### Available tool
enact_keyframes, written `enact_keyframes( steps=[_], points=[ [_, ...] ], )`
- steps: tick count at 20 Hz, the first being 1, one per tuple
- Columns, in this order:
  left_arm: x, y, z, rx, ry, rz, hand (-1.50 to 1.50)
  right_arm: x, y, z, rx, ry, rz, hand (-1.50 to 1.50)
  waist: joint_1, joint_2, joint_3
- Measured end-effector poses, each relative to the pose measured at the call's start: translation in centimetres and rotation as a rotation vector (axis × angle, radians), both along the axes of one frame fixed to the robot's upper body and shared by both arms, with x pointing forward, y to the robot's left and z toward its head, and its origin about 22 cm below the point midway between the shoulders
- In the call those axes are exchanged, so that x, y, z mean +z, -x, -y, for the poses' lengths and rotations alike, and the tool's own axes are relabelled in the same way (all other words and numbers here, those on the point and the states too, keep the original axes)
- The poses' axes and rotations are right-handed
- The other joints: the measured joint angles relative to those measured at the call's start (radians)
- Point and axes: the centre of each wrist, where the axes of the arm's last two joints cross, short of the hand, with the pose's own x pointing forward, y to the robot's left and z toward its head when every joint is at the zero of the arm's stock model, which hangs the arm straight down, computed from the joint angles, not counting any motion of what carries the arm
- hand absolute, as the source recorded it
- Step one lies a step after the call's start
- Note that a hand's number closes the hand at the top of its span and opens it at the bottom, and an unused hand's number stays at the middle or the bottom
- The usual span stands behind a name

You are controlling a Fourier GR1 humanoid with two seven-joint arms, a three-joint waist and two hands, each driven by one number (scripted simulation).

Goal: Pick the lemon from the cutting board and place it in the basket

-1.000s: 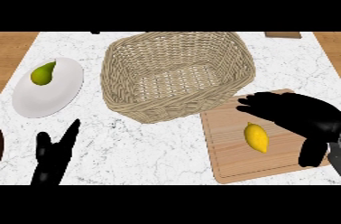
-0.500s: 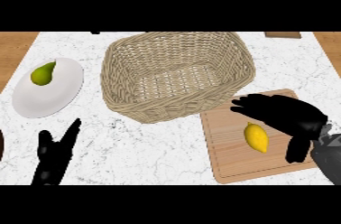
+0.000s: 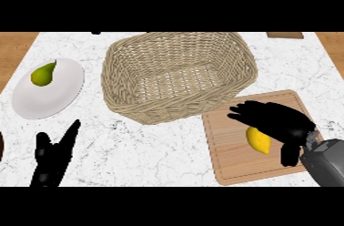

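Note:
A yellow lemon (image 3: pixel 260 141) lies on the wooden cutting board (image 3: pixel 232 163) at the lower right. My right hand (image 3: pixel 279 121) hovers over the lemon, fingers spread and curving down toward it, partly covering its top; the thumb hangs to the lemon's right. The fingers are not closed round it. An empty wicker basket (image 3: pixel 176 74) stands at the middle, just up and left of the board. My left hand (image 3: pixel 52 157) rests open at the lower left, fingers up.
A white plate (image 3: pixel 47 94) with a green pear (image 3: pixel 43 74) sits at the left of the marble counter. A brown object (image 3: pixel 285 35) shows at the far left edge. Wooden strips border the counter on both sides.
My right hand has moved down and left over the board, lowering onto the lemon. The left hand has barely shifted.

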Motion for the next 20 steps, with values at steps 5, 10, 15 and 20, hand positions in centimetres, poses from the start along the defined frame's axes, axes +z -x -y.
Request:
enact_keyframes(
  steps=[5, 10, 15, 20],
  points=[
    [0.0, 0.1, 0.2, 0.007, -0.003, -0.006, 0.00, -1.3, -0.3, 0.2, -0.009, 0.056, -0.007, -1.50, 0.000, 0.001, 0.000],
    [0.1, 0.3, 0.1, 0.006, -0.015, -0.006, 0.00, -2.3, -0.7, 0.1, -0.012, 0.060, -0.019, -1.50, 0.000, 0.001, -0.001],
    [0.1, -0.1, 0.3, 0.009, -0.011, -0.013, 0.00, -3.7, -0.8, 0.4, -0.012, 0.046, -0.013, -1.50, -0.001, 0.000, 0.000],
    [-0.1, 0.3, 0.0, 0.001, -0.006, 0.005, 0.00, -4.4, -1.1, 0.5, -0.017, 0.048, -0.015, 1.50, 0.000, 0.000, 0.000]
  ],
)
